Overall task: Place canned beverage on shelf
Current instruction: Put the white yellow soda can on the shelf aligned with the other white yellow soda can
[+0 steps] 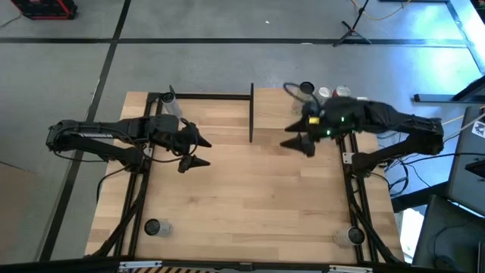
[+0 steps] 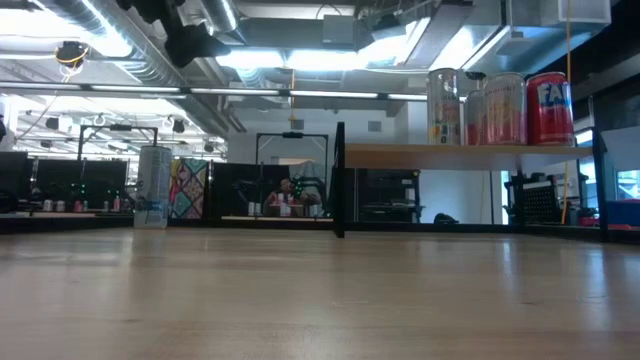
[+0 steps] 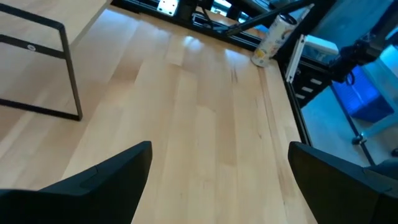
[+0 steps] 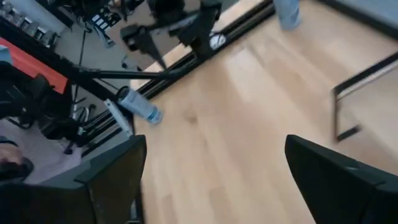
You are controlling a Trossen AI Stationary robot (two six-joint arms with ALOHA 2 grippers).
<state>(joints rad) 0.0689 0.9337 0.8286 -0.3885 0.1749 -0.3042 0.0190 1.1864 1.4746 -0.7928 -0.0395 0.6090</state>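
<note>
only "fa" reads on the red can (image 2: 549,108) atop the shelf (image 2: 470,155).

Three cans (image 1: 324,92) stand on the shelf (image 1: 276,106) beside the open right pincer (image 1: 296,142).

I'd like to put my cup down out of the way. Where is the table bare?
The middle of the tabletop lies bare, between the left gripper and right gripper, down to the near-corner cans. The shelf is crowded with cans.

Three cans (image 2: 500,107) stand upright (side by side) on the shelf (image 2: 470,155).
</note>
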